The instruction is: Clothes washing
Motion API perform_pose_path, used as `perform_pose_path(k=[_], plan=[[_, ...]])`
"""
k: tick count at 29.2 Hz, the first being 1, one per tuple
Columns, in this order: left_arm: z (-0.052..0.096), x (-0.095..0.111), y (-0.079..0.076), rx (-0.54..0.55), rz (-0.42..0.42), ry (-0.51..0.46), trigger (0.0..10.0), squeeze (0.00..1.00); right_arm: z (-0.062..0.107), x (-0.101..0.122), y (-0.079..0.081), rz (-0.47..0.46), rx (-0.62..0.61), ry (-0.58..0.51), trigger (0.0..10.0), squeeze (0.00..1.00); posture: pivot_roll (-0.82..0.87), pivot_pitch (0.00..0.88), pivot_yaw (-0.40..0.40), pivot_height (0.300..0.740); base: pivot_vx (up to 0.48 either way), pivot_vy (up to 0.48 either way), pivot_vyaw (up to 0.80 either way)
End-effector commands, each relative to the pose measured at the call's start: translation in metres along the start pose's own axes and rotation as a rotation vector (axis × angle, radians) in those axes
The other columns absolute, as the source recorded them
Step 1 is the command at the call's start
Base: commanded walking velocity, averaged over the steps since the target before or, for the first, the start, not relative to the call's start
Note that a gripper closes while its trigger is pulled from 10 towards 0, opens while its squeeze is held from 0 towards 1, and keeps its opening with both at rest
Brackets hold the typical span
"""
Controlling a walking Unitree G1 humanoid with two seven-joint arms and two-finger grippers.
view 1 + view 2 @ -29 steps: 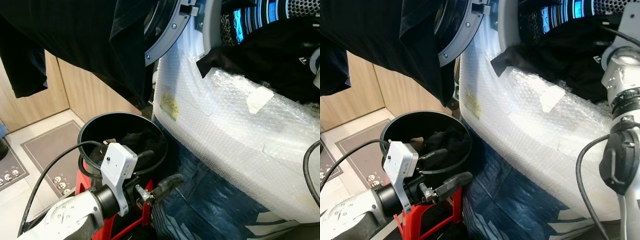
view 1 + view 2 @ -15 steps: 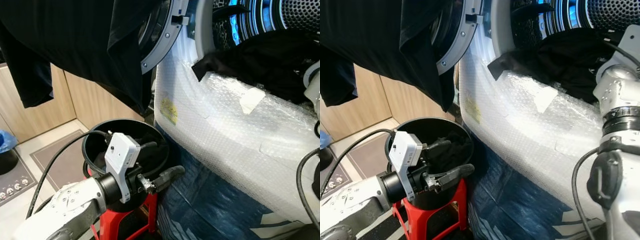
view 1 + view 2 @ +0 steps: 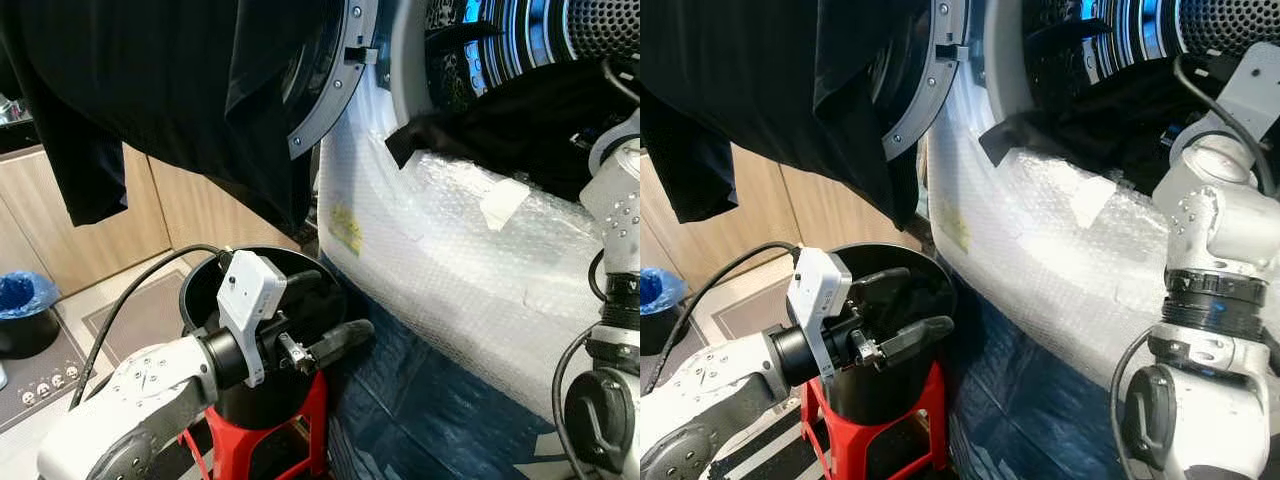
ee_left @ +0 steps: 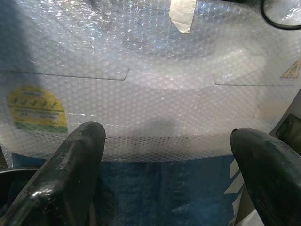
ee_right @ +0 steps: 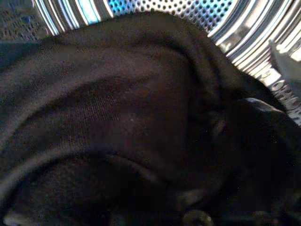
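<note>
Right end effector [image 5: 221, 136], grip unclear, buried in dark clothes [image 5: 117, 108] inside drum [image 5: 244, 28]; push them deeper. Left end effector [image 3: 325, 320] released over bucket [image 3: 200, 295], lower left.

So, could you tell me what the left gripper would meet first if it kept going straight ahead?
Probably the bubble wrap covering the washer's front: the open left gripper points straight at it, above the blue sheet. Depth is hard to judge.
</note>
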State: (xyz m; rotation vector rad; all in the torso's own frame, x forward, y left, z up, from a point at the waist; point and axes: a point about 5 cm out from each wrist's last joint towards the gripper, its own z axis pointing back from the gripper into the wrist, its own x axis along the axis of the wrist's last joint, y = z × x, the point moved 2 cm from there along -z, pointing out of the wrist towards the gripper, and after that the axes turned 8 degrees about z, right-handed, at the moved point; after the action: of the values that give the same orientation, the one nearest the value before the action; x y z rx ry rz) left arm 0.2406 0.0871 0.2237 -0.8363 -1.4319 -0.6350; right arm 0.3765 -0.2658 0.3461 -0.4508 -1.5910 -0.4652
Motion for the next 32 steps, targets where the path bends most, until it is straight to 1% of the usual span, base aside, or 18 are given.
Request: perform_pose_path(k=[1,2,5,7,8,10,12,13,14,17,19,22,26,28,29,31,32], plan=[[-0.002,0.004,-0.002,-0.021,-0.026,-0.007,10.0,0.00,0.004,0.004,-0.005,0.005,-0.010,-0.005,10.0,1.00,-0.03,0.000,-0.084,0.740,0.000,0.000,0.00],[-0.002,0.004,-0.002,-0.021,-0.026,-0.007,10.0,0.00,0.004,0.004,-0.005,0.005,-0.010,-0.005,10.0,1.00,-0.03,0.000,-0.084,0.740,0.000,0.000,0.00],[-0.004,0.003,-0.001,-0.031,-0.028,-0.007,10.0,0.00,0.010,-0.003,-0.010,0.080,-0.004,0.011,10.0,1.00,-0.04,0.000,-0.081,0.740,0.000,0.000,0.00],[-0.005,0.003,-0.001,-0.034,-0.028,-0.008,10.0,0.00,0.012,-0.003,-0.013,0.098,0.000,0.009,10.0,1.00,-0.05,0.000,-0.077,0.740,0.000,0.000,0.00],[-0.005,0.003,0.000,-0.037,-0.029,-0.008,10.0,0.00,0.016,-0.003,-0.014,0.123,0.034,-0.004,10.0,1.00,-0.05,0.000,-0.073,0.740,0.000,0.000,0.00],[-0.006,0.003,0.000,-0.038,-0.030,-0.008,10.0,0.00,0.017,-0.002,-0.015,0.134,0.047,-0.009,10.0,1.00,-0.05,0.000,-0.073,0.740,0.000,0.000,0.00],[-0.007,0.003,0.002,-0.040,-0.041,-0.008,10.0,0.00,0.021,-0.001,-0.016,0.203,0.091,-0.033,10.0,1.00,-0.06,0.000,-0.068,0.740,0.000,0.000,0.00],[-0.007,0.003,0.003,-0.040,-0.044,-0.009,10.0,0.00,0.023,0.000,-0.015,0.216,0.116,-0.045,10.0,1.00,-0.06,0.000,-0.067,0.740,0.000,0.000,0.00],[-0.007,0.003,0.003,-0.040,-0.044,-0.009,10.0,0.00,0.023,0.000,-0.015,0.216,0.116,-0.045,10.0,1.00,-0.06,0.000,-0.067,0.740,0.000,0.000,0.00],[-0.008,0.004,0.005,-0.037,-0.058,-0.012,10.0,0.00,0.033,0.005,-0.007,0.211,0.216,-0.089,10.0,1.00,-0.06,0.000,-0.065,0.740,0.000,0.000,0.00],[-0.008,0.004,0.007,-0.032,-0.062,-0.009,10.0,0.00,0.039,0.007,-0.004,0.231,0.271,-0.112,10.0,1.00,-0.07,0.000,-0.062,0.740,0.000,0.000,0.00],[-0.008,0.004,0.009,-0.031,-0.068,-0.009,10.0,0.00,0.044,0.003,-0.005,0.257,0.327,-0.101,10.0,1.00,-0.07,0.000,-0.055,0.740,0.000,0.000,0.00],[-0.008,0.004,0.009,-0.032,-0.069,-0.008,10.0,0.00,0.046,0.001,-0.005,0.266,0.348,-0.095,10.0,1.00,-0.07,0.000,-0.055,0.740,0.000,0.000,0.00],[-0.008,0.004,0.011,-0.033,-0.080,-0.007,10.0,0.00,0.053,-0.004,-0.005,0.362,0.441,-0.107,10.0,1.00,-0.07,0.000,-0.051,0.740,0.000,0.000,0.00],[-0.008,0.004,0.011,-0.033,-0.080,-0.007,10.0,0.00,0.053,-0.004,-0.005,0.362,0.441,-0.107,10.0,1.00,-0.07,0.000,-0.051,0.740,0.000,0.000,0.00],[-0.008,0.007,0.016,-0.015,-0.086,-0.016,10.0,0.00,0.059,-0.006,-0.007,0.411,0.517,-0.115,10.0,1.00,-0.07,0.000,-0.048,0.740,0.000,0.000,0.00],[-0.008,0.007,0.016,-0.015,-0.086,-0.016,10.0,0.00,0.059,-0.006,-0.007,0.411,0.517,-0.115,10.0,1.00,-0.07,0.000,-0.048,0.740,0.000,0.000,0.00]])
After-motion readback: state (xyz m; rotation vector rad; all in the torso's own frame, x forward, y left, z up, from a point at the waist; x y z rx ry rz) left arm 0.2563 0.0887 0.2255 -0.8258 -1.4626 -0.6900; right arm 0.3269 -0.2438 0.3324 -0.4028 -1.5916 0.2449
